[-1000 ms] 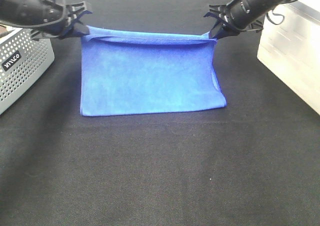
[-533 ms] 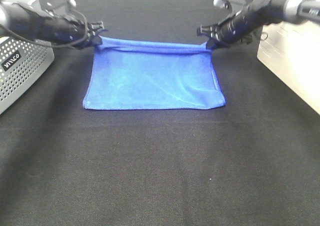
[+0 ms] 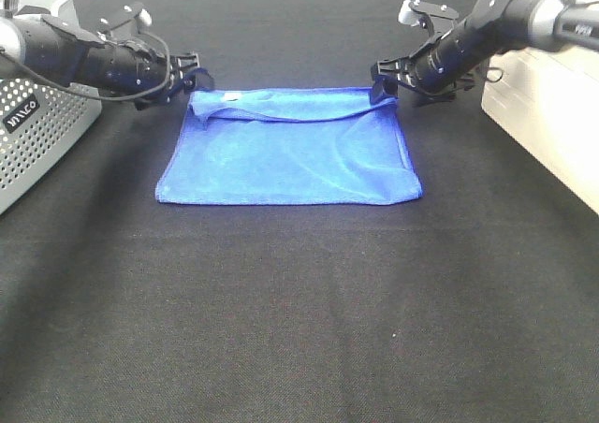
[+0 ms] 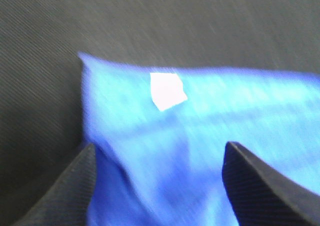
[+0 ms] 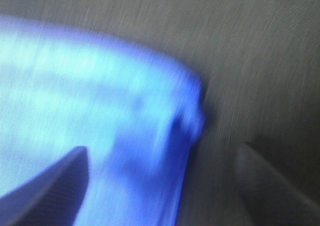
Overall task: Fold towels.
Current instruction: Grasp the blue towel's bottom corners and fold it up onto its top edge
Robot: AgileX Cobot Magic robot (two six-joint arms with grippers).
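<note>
Lying folded flat toward the far edge of the black-clothed table [image 3: 299,329], the royal-blue microfibre towel [image 3: 290,156] shows its small white tag [image 3: 231,95] at its far left corner. The left gripper [image 3: 197,79] sits at that corner and the right gripper [image 3: 382,79] at the far right one, both with jaws spread wide, pinching nothing. A grey perforated basket [image 3: 37,133] stands at the table's left edge, a white box [image 3: 552,105] at its right.

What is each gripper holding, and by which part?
Nothing. The left gripper and right gripper stand open at the far corners of the blue towel.
</note>
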